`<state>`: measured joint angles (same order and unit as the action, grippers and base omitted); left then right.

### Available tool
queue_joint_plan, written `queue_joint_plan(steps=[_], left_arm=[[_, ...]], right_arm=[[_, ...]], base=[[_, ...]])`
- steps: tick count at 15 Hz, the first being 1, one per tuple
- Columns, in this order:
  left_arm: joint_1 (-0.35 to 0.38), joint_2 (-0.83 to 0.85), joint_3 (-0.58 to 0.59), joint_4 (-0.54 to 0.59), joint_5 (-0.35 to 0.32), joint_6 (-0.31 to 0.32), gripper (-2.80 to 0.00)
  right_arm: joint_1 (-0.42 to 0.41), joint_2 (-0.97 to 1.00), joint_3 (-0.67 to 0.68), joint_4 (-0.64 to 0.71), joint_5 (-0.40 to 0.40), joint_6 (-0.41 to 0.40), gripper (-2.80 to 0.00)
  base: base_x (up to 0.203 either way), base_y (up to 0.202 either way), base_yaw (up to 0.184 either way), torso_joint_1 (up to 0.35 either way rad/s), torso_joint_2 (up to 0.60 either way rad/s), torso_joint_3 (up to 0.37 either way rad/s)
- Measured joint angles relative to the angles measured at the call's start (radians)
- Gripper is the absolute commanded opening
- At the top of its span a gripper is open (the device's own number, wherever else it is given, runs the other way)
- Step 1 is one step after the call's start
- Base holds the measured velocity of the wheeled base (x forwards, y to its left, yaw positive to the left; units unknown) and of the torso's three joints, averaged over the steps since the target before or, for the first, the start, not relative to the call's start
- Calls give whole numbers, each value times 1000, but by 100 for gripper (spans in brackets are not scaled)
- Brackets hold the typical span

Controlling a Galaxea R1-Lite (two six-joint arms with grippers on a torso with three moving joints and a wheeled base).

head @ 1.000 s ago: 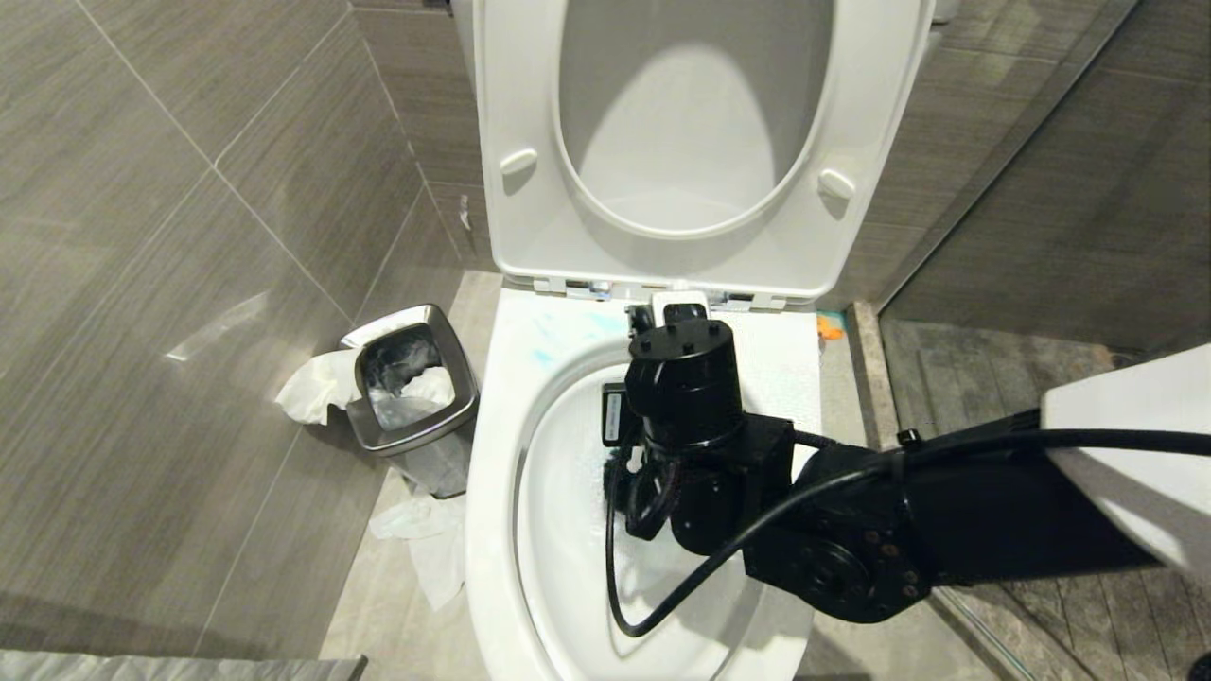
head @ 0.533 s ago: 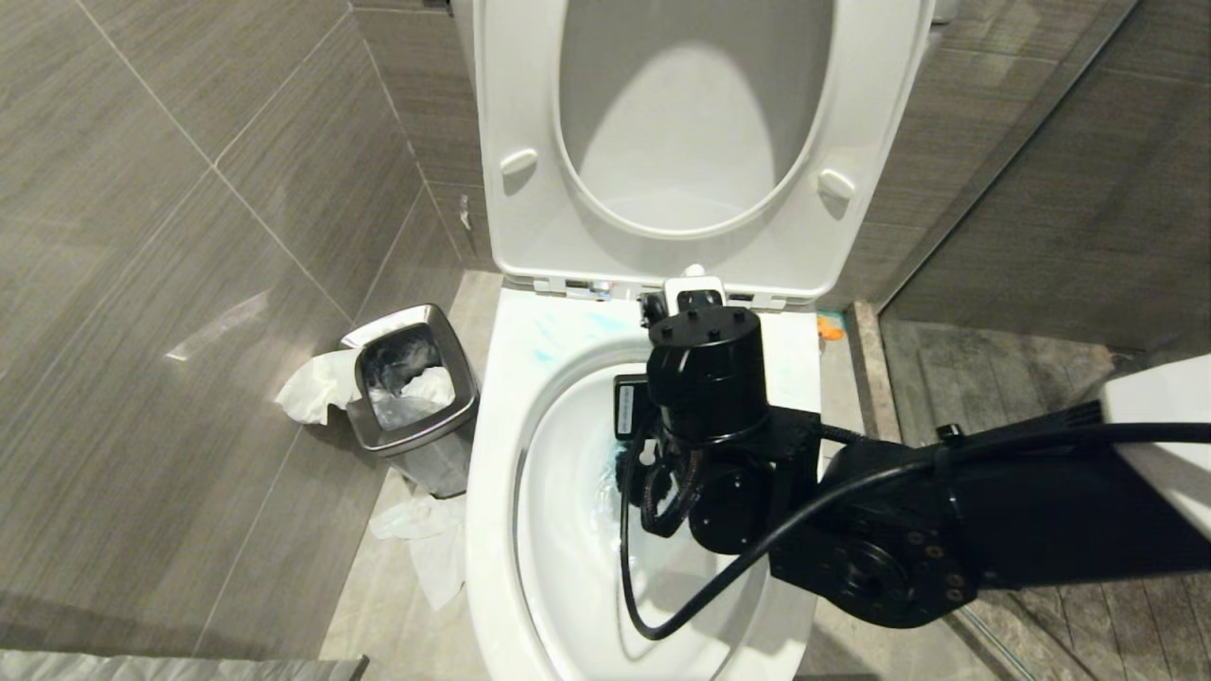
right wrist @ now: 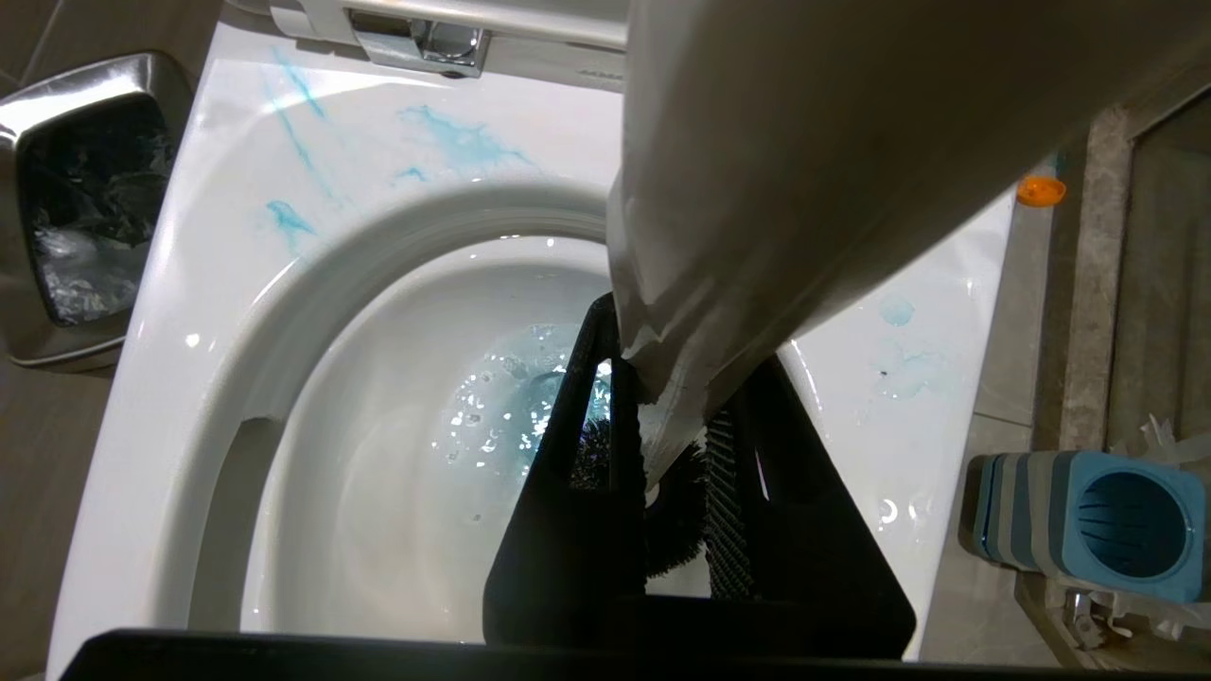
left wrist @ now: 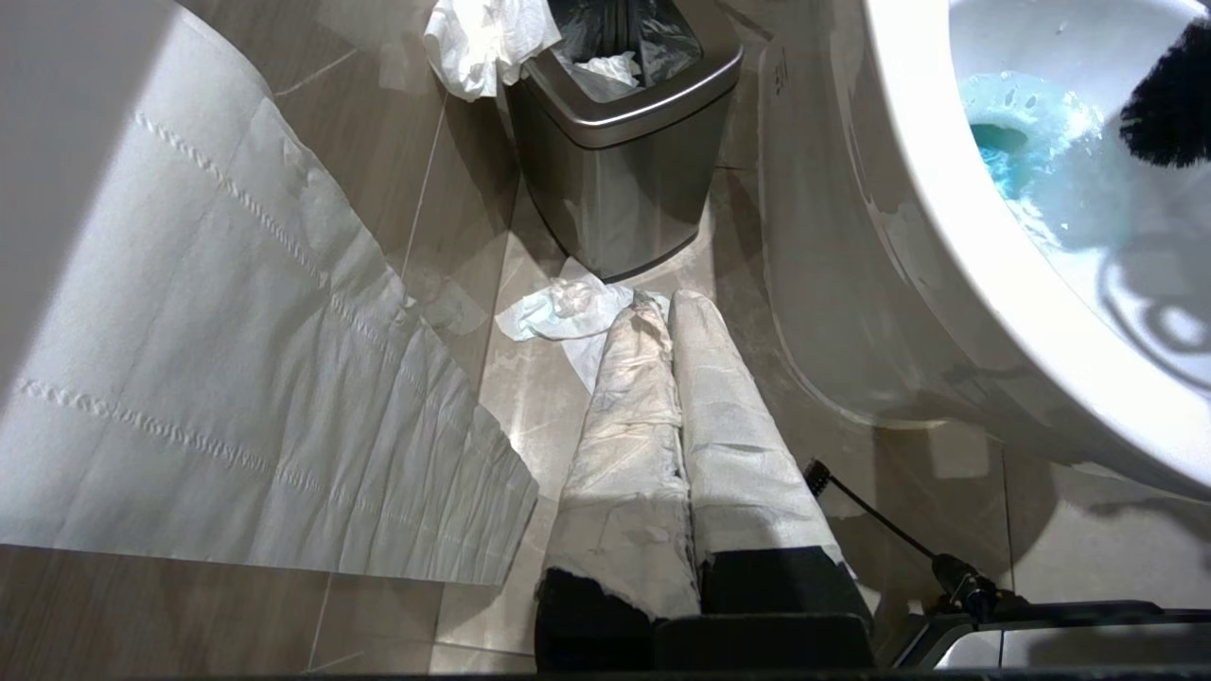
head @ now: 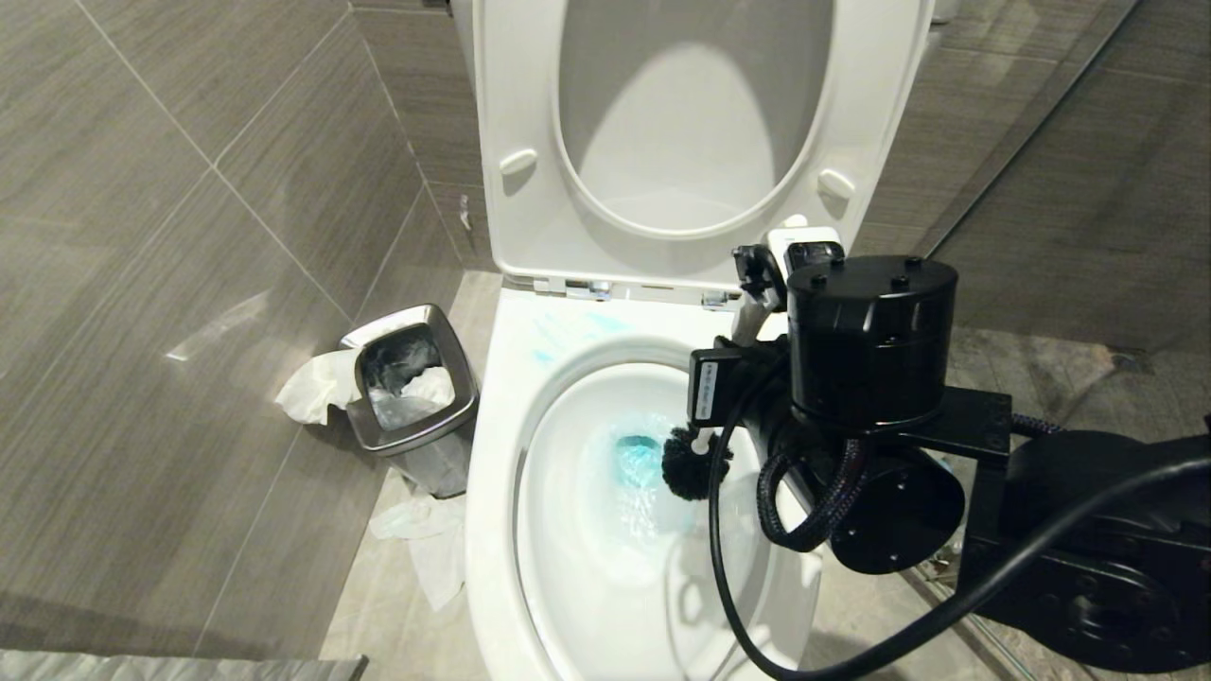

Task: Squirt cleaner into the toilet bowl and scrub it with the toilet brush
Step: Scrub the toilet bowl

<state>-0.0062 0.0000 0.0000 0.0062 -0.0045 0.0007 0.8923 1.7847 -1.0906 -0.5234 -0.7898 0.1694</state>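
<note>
Black bristles of the toilet brush (head: 695, 463) show; right gripper (right wrist: 676, 430) fingers pinch its mostly hidden handle.

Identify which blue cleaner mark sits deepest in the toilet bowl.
The turquoise pool of cleaner at the toilet bowl bottom, beside the brush head; the other marks are thin streaks on the flat rim.

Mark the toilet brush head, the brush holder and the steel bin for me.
toilet brush (head: 695, 463), head view, on the black bristle head inside the bowl.
brush holder (right wrist: 1088, 511), right wrist view, on its blue-and-grey side wall.
steel bin (head: 464, 407), head view, on its brushed metal rim.
</note>
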Motion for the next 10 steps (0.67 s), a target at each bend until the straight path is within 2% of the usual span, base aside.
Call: queue_joint_plan(steps=[7,10], left_arm=[[0,0,0,0,0,1,-280],[0,0,0,0,0,-1,-280]], right_arm=[[-1,-2,-6,-1,3,0,-280],[-2,16,-26,0,5,-4,-280]], base=[[0,0,0,0,0,0],[0,0,0,5,1,116]])
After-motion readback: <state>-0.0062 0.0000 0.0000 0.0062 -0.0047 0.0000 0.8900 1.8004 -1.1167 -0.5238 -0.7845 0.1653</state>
